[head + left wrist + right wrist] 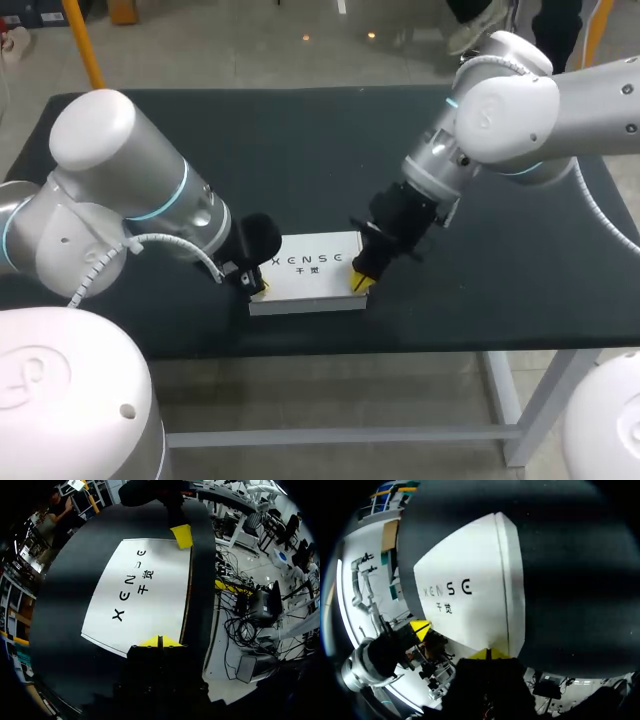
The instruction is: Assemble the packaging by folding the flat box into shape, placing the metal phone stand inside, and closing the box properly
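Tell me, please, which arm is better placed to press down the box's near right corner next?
Right, probably: the right gripper sits, tips together, at that corner of the box; the left gripper is at the opposite end.

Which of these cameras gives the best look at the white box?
The left wrist view: the white box fills its middle, top face almost wholly visible. The right wrist view shows the top and one side wall. The head view shows it small, ends partly hidden.

Fingers [479, 655] pressed together, touching white box [470, 565] edge.
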### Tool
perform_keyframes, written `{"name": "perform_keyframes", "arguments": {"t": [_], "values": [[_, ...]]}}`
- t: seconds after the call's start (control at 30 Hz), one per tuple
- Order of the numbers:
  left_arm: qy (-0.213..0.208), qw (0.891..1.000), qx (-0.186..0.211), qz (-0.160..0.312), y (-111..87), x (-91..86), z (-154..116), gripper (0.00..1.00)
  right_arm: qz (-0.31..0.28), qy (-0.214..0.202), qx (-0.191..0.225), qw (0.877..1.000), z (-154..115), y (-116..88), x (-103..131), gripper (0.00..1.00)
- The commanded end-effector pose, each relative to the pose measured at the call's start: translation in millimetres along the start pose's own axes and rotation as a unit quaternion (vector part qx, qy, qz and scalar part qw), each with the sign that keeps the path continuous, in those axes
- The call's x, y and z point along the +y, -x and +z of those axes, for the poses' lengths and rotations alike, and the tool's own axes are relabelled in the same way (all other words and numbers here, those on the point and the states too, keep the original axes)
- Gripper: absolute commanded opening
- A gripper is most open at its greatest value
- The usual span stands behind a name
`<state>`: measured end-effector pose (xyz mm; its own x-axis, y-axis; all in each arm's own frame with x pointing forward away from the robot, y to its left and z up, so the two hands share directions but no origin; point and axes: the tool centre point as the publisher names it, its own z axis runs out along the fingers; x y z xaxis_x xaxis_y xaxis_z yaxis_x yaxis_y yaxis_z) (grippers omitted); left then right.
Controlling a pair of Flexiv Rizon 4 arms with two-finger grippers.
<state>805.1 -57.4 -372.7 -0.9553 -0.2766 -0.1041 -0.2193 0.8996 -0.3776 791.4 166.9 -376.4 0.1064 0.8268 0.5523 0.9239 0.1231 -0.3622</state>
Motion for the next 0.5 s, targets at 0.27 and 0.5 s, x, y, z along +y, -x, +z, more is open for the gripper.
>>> {"name": "perform_keyframes", "arguments": {"t": [0.27, 0.5], "values": [[-0.004, 1.0, -0.016, 0.004, -4.3, -7.8, -8.2, 0.0, -0.027, 0.007, 0.01, 1.0, -13.2, -7.8, -2.5, 0.0], [0.004, 0.999, -0.031, -0.011, -19.2, -29.5, -32.5, 1.0, -0.079, 0.067, 0.018, 0.994, -50.5, -23.7, -12.9, 0.22]]}}
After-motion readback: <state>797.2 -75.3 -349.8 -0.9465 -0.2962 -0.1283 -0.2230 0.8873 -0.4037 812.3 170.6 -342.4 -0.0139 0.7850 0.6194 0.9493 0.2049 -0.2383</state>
